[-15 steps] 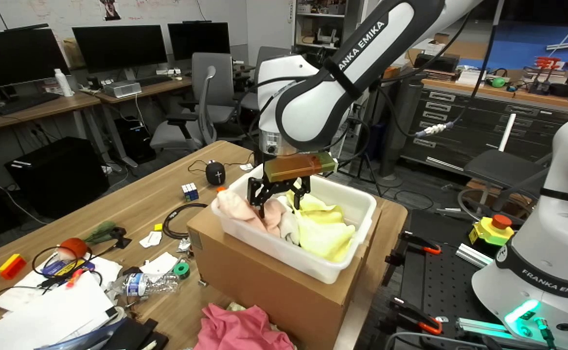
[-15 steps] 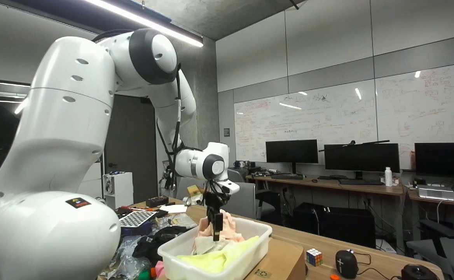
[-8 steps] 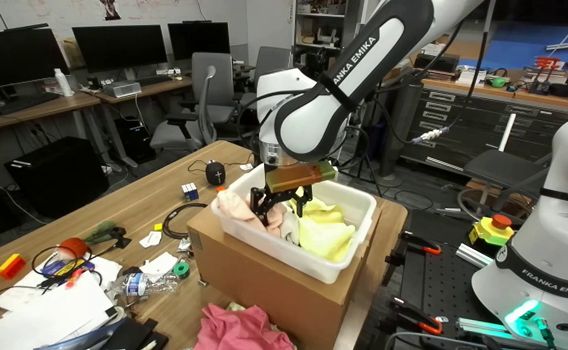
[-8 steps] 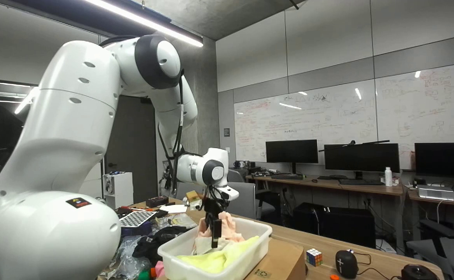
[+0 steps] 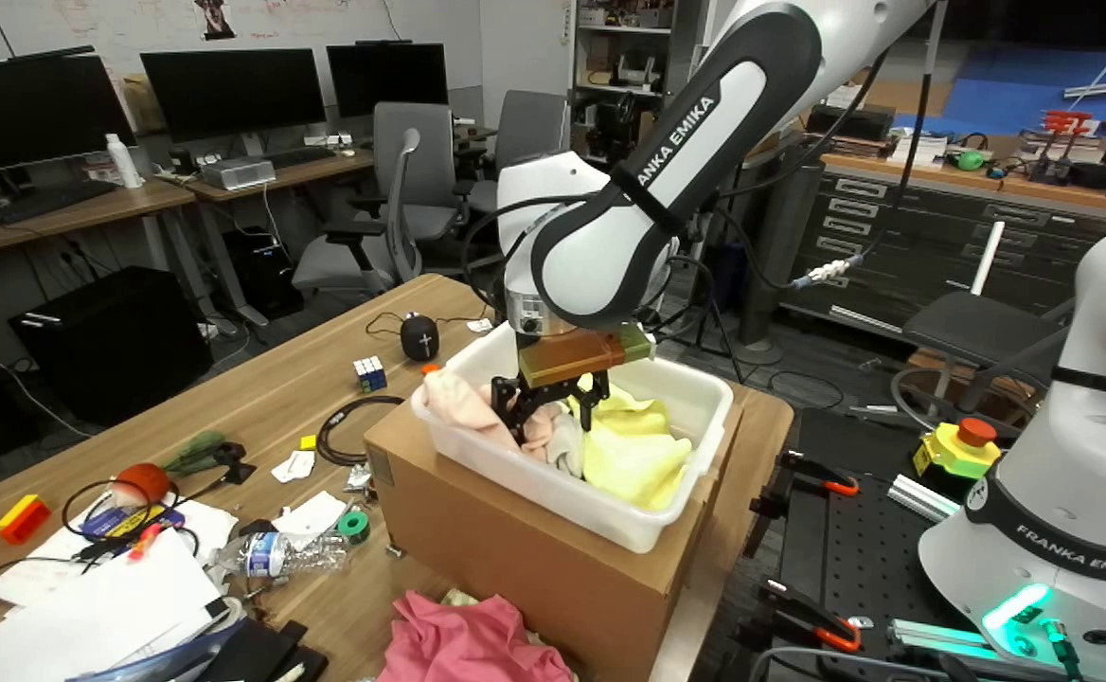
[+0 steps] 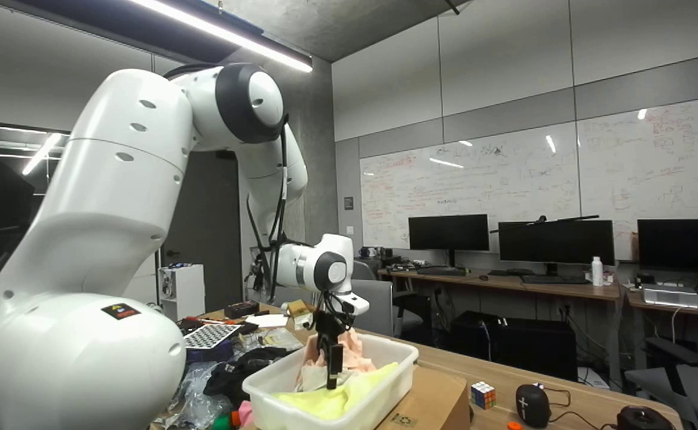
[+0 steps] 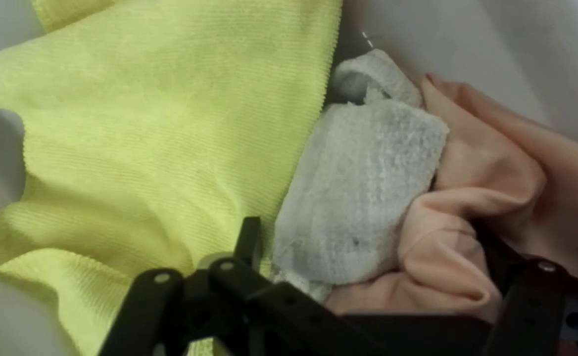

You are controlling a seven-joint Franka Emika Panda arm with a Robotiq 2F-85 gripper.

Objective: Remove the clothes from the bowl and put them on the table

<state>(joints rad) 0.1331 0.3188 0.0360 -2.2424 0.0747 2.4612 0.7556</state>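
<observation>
Rubik's cube (image 5: 370,374), black speaker (image 5: 419,338), plastic bottle (image 5: 274,555)

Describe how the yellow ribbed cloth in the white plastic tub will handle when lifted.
The yellow ribbed cloth will probably hang floppy, since it lies in soft folds. It is likely light, as its edge looks thin. Its ribbed texture suggests little slipping.

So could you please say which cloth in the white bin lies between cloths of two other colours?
The light grey cloth: in the wrist view, yellow cloth lies along one side of it and peach cloth along the other.
</observation>
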